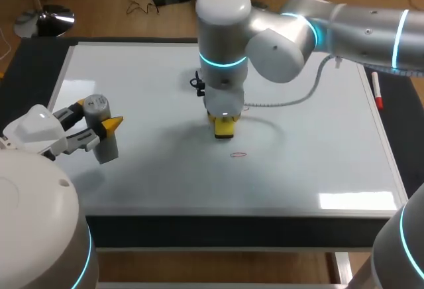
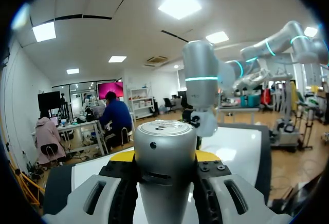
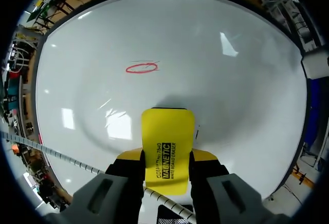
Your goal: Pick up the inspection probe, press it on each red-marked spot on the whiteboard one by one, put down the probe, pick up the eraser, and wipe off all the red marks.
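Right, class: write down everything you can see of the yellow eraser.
The eraser is a flat, bright yellow block with rounded corners. It looks like plastic and has dark print along its face. The right pincer is shut on it, gripping its two long sides. The eraser points out ahead of the pincer, over the whiteboard, and stops short of the red oval mark. Whether its far end touches the board cannot be told.

A whiteboard-topped bench (image 1: 33, 70) fills the scene, dark front edge nearest. Overhead light leaves a bright glare (image 1: 358, 200) near its front right corner.
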Controlling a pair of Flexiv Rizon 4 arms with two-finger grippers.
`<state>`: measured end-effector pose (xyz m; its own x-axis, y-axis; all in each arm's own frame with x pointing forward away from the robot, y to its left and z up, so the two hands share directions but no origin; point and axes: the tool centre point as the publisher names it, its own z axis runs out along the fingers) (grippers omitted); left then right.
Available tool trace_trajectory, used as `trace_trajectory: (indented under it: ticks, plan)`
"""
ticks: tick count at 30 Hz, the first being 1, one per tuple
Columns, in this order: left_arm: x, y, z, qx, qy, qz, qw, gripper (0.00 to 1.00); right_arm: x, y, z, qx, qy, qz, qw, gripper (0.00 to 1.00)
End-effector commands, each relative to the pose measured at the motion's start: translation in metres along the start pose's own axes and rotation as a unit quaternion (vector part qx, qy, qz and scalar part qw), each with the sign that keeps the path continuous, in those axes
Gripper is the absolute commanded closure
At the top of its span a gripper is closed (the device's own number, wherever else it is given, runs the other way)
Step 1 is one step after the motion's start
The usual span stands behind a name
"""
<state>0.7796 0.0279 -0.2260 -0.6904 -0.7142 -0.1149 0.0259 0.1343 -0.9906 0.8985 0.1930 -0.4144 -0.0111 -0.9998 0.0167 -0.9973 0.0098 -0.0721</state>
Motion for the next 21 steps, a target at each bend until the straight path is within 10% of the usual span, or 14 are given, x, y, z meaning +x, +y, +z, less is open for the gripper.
trace_trajectory:
  ticks: [1,21]
  plan:
    - [0.001,0.000,0.002,0.000,-0.003,0.001,1.000,1.00,0.014,-0.005,-0.029,-0.008,-0.019,0.002,1.000,1.00]
    - [0.001,0.000,0.002,0.000,-0.003,0.001,1.000,1.00,0.159,-0.077,-0.061,0.020,-0.006,0.145,0.989,1.00]
